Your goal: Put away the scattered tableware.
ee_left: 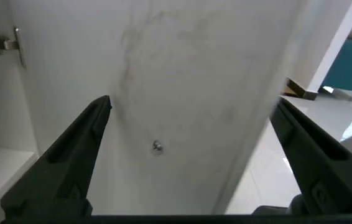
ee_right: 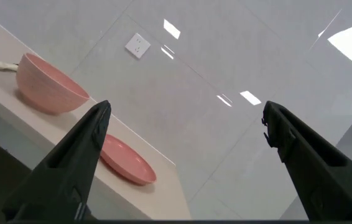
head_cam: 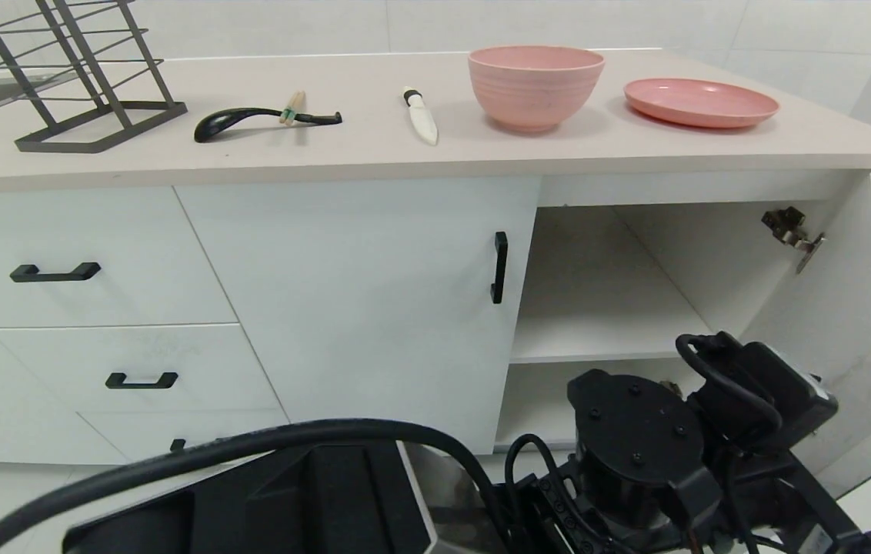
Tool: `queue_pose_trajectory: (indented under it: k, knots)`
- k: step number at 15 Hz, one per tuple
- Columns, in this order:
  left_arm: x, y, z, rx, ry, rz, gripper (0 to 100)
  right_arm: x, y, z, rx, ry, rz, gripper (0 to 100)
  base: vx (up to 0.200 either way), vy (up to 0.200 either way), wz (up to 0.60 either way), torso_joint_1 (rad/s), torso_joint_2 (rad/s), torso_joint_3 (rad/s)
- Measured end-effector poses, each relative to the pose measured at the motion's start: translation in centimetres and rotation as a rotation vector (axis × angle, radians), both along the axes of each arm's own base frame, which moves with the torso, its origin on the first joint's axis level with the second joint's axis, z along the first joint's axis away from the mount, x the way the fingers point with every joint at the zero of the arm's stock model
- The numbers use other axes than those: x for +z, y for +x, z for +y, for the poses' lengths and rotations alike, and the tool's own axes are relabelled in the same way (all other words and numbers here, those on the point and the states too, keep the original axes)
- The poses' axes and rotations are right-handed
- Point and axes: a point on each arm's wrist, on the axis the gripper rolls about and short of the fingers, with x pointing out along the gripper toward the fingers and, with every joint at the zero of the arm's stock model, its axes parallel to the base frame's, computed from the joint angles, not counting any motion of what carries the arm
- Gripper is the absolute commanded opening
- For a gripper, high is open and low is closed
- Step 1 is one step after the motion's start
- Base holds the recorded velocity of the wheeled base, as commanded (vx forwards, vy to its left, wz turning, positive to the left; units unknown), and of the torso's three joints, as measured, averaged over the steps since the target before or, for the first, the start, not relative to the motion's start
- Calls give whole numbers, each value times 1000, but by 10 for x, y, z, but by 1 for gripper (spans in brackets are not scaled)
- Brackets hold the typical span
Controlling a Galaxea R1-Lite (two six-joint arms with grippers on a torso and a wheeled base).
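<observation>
1. Counter (head_cam: 374,150): pale top, carrying all the tableware listed below.
2. Pink bowl (head_cam: 535,85): upright, at 1 o'clock in the head view, about midway between the counter's front and back edges.
3. Pink plate (head_cam: 701,101): lying flat at 3 o'clock of the bowl, near it but apart.
4. Knife (head_cam: 422,115): white with a dark band near its far end. It lies at 9 o'clock of the bowl, roughly along the 12-to-6 line.
5. Black spoon (head_cam: 251,121): at 9 o'clock of the knife, scoop toward 9, handle toward 3.
6. Chopsticks (head_cam: 293,108): a short pair lying across the spoon's handle (touching it, as far as can be told).
7. Wire rack (head_cam: 81,77): dark frame at 9 o'clock of the spoon, apart from it.
8. Cabinet (head_cam: 635,254): under the counter at 5 o'clock of the bowl, standing open. It has one shelf (head_cam: 597,331), and its door (head_cam: 859,323) is swung out toward 3 o'clock.
9. Left gripper (ee_left: 191,104): fingers spread wide with nothing between them, facing the inner face of the open door.
10. Right gripper (ee_right: 186,111): fingers spread wide and holding nothing, above the counter's level, with the bowl and plate to the left in its view.
</observation>
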Motion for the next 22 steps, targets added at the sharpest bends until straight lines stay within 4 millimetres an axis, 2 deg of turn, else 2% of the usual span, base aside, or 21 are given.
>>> queue_pose_trajectory:
  k: [4,6,10,13,15,17,18,20,22]
  knots:
    - [-10,-8,-16,-24,-10,-3,100,5,-5,0,-22,-12,-24,100,0,0,0,0,0,0]
    - [-13,-18,-30,-51,-32,-11,100,9,-10,1,-37,-25,-46,100,0,0,0,0,0,0]
    - [-27,-67,-68,-225,-119,-57,100,28,-30,10,-58,-63,-101,100,0,0,0,0,0,0]
    - [-37,-85,-74,-342,-211,-103,100,40,-56,24,-61,-78,-111,100,0,0,0,0,0,0]
    - [-33,-78,-66,-354,-240,-79,100,44,-74,35,-56,-104,-132,100,0,0,0,0,0,0]
    - [-32,-71,-51,-349,-225,-40,100,38,-78,37,-53,-104,-129,100,0,0,0,0,0,0]
    - [-35,-65,-41,-335,-198,-22,100,31,-73,34,-49,-94,-109,100,0,0,0,0,0,0]
    - [-43,-40,-10,-261,-107,14,100,12,-53,24,-20,-63,-47,100,0,0,0,0,0,0]
    - [-38,-8,34,-136,-32,5,100,-15,-25,14,32,-13,56,100,0,0,0,0,0,0]
